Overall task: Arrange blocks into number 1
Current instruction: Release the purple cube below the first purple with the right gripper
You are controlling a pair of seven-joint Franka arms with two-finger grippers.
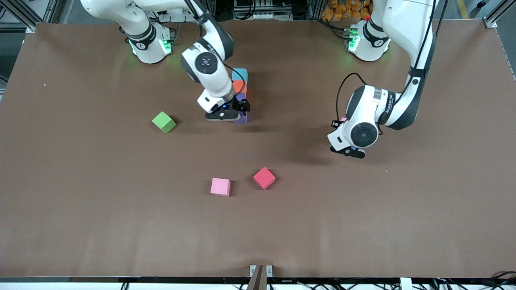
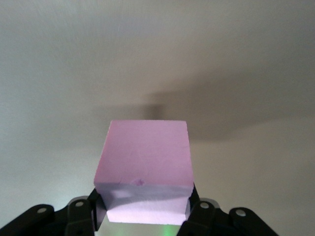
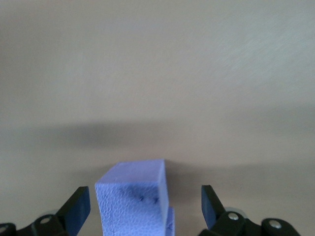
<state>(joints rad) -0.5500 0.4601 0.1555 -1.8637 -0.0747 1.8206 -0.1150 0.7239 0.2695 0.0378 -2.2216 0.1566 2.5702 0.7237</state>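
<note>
Left pincer [image 2: 142, 216] closing on pink block [image 2: 143, 167] — right pincer [image 3: 145, 206] apart around purple block [image 3: 135, 196]

A: Row so far?
B: Cyan block [image 1: 240, 74], orange block [image 1: 240, 86], then purple blocks [image 1: 241, 98] touching in a line, cyan farthest from the camera. Right gripper [image 1: 233, 114] is raised above the near end of that line, covering the nearest purple block

A: Loose ones?
B: Green block [image 1: 164, 122] toward the right arm's end. Pink block [image 1: 220, 187] and red block [image 1: 264, 178] near each other, closer to the camera, red one turned diagonal

A: Left gripper?
B: Left gripper [image 1: 348, 152] is over bare table [image 1: 80, 201] toward the left arm's end, a sliver of pink showing by it; fingers hidden
</note>
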